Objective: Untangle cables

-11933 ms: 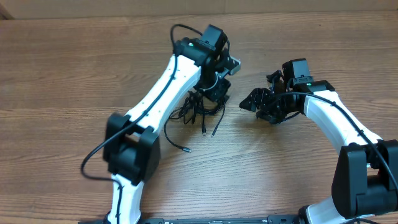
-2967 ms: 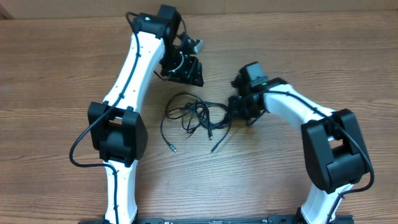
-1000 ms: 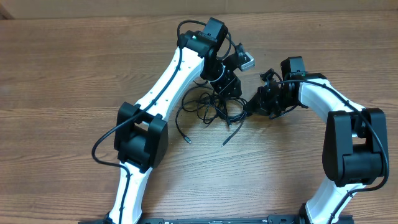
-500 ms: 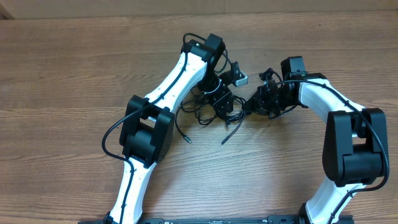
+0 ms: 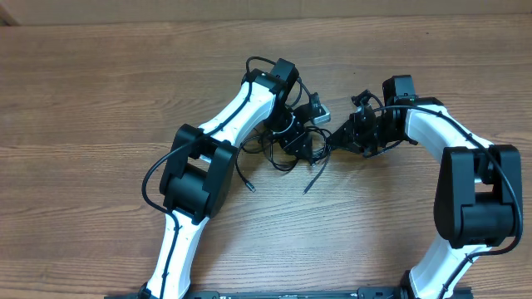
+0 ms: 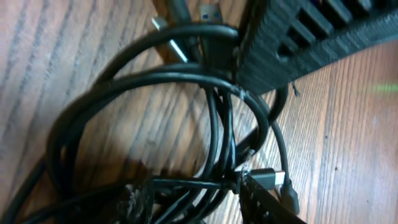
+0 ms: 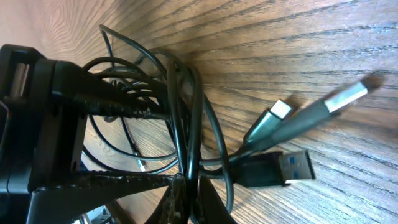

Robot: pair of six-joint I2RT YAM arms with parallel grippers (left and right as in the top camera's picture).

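The cables are thin black cords in a tangle on the wooden table, between the two arms. In the overhead view my left gripper is down in the tangle. The left wrist view shows my left gripper open, with several cable strands running between its spread fingers. My right gripper meets the tangle from the right. In the right wrist view my right gripper is shut on a couple of strands. A blue-tongued USB plug and two smaller plugs lie just beyond it.
Two loose cable ends trail toward the table's front. The left gripper's black body stands close against the right fingers. Bare wooden table surrounds the tangle.
My left gripper has come down and forward into the tangle, close to the right gripper, and its jaws have widened. The right gripper has closed on the cables and barely moved.
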